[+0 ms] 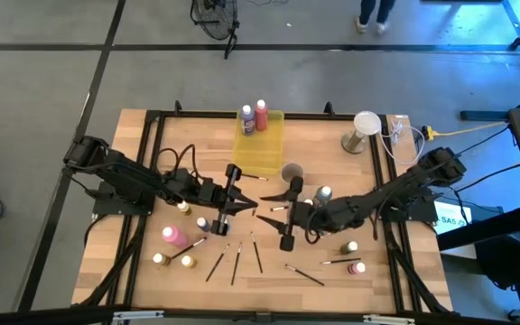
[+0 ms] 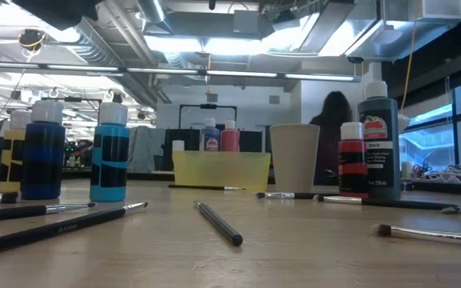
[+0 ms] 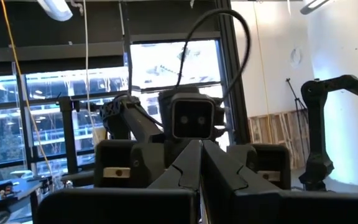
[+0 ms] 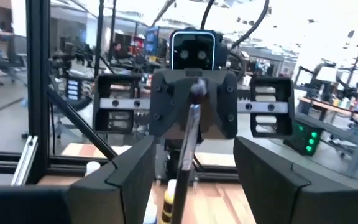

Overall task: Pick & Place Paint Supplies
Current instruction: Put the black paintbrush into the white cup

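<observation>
My left gripper (image 1: 246, 206) and right gripper (image 1: 271, 210) face each other over the table's middle. In the right wrist view the left gripper (image 4: 194, 115) is shut on a thin dark brush (image 4: 188, 149). That brush hangs down just short of the right gripper's (image 4: 194, 186) open fingers. The left wrist view shows the left gripper (image 3: 201, 186) shut. Other brushes (image 1: 236, 262) lie flat on the wood. Small bottles (image 1: 174, 236) stand around them, and two bottles (image 1: 261, 115) stand in the yellow tray (image 1: 264, 155). My left gripper pinches the brush near its pale end (image 4: 196, 99) between its two shut fingers. It comes in level from the table's left. The brush is lifted clear of the table, and its dark handle (image 4: 180, 193) points down toward the table.
A grey cup (image 1: 291, 171) stands just beyond the grippers, near the tray's corner. A white cup-like thing (image 1: 364, 131) and cables sit at the far right. The low view shows bottles (image 2: 112, 152), the tray (image 2: 221, 170), the cup (image 2: 294, 156) and loose brushes (image 2: 218, 222). A person's legs show beyond the table.
</observation>
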